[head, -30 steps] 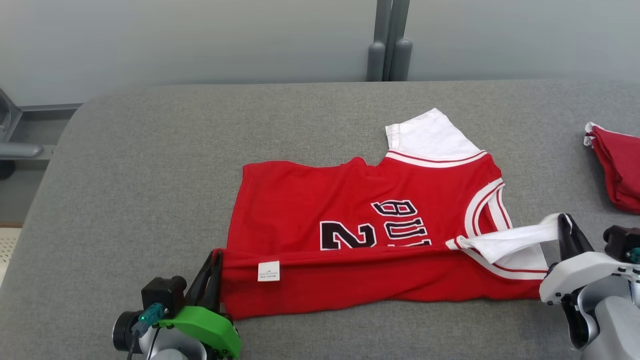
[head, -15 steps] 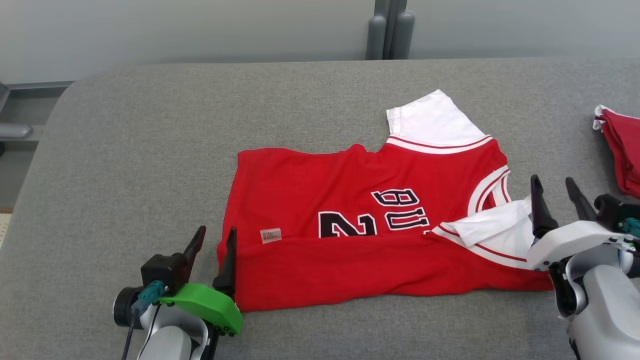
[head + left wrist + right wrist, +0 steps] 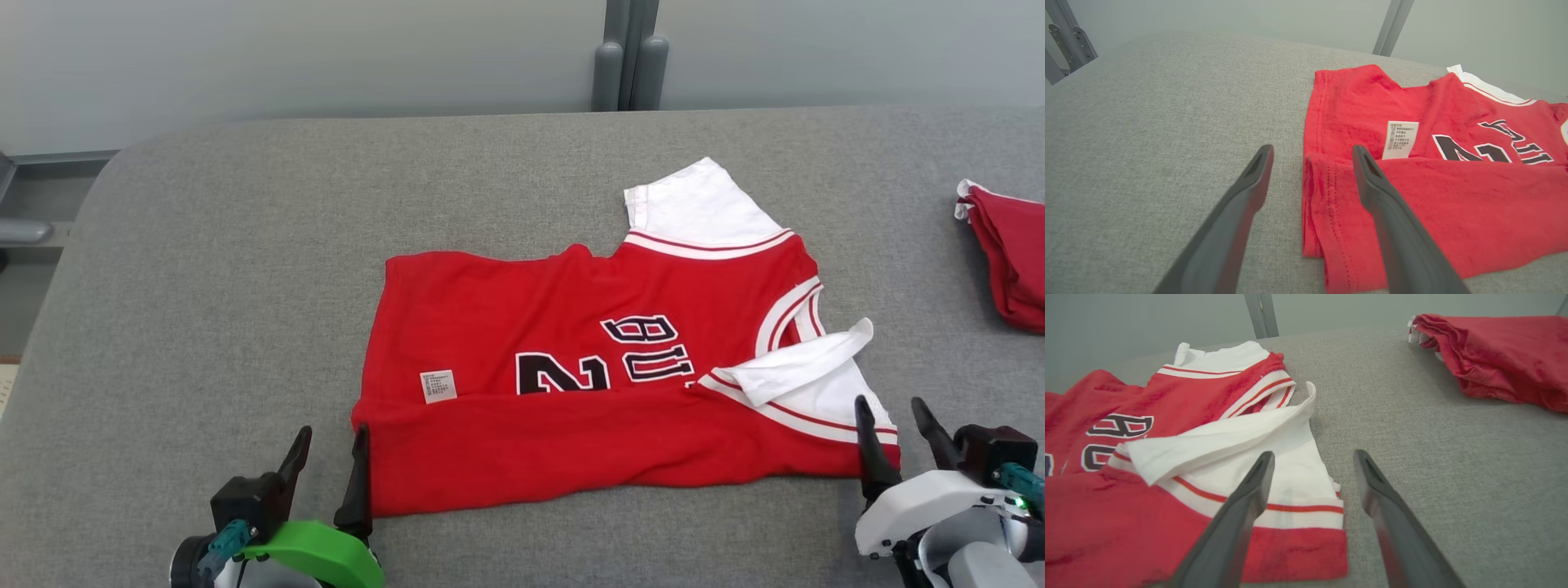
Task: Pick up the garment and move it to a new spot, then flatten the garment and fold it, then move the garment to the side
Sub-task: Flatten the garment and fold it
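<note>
Centre of the frame: red jersey (image 3: 604, 384), flat on the grey counter (image 3: 204, 286), near strip now folded up over the lower front. Lower left: left end effector (image 3: 334, 431), just released, fingers spread, drawn back to the hem corner and gripping nothing. Lower right: right end effector (image 3: 887, 402), likewise let go, backed off from the white sleeve (image 3: 804, 367), left loose and rumpled. Suggests first fold done; leaves further folding, then shifting aside, perhaps toward the other red garment (image 3: 1008, 261) at the right edge.

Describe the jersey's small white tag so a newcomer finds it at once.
On the grey table, find the red jersey at its middle. At the jersey's left end, along the folded edge, sits a small white printed label, far from the white sleeves.
</note>
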